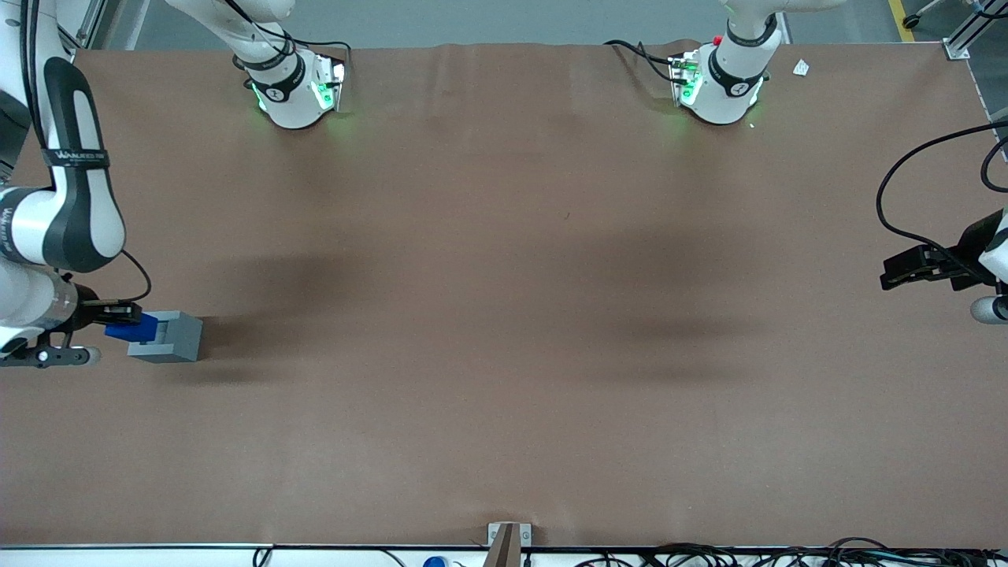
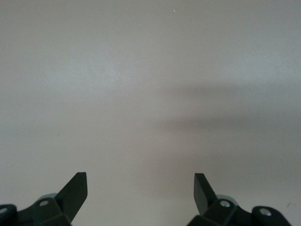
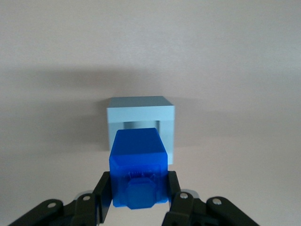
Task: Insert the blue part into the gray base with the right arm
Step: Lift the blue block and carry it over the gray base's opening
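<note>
1. Front view: the right arm (image 1: 67,205) reaches in at the working arm's end of the table (image 1: 504,315). Its gripper (image 1: 118,315) is clamped on the blue part (image 1: 126,328) and holds it above the gray base (image 1: 169,336), the part's leading end overlapping the base only in the view. The base rests on the brown table surface, well apart from everything else.

2. Left wrist view: only bare surface and soft shadow show; nothing of the task appears here.

3. Right wrist view: the gripper (image 3: 139,200) pinches the blue part (image 3: 138,167) between its two fingers (image 3: 106,197), knob end toward the camera. The part's leading face is up above the gray base (image 3: 141,115), clear of the recess.

4. Step in hand, as I judge it: lifting the blue part. The insertion, still to come, calls for a straight push along the recess axis, keeping the part square to the walls so it does not jam or shove the loose base away.
</note>
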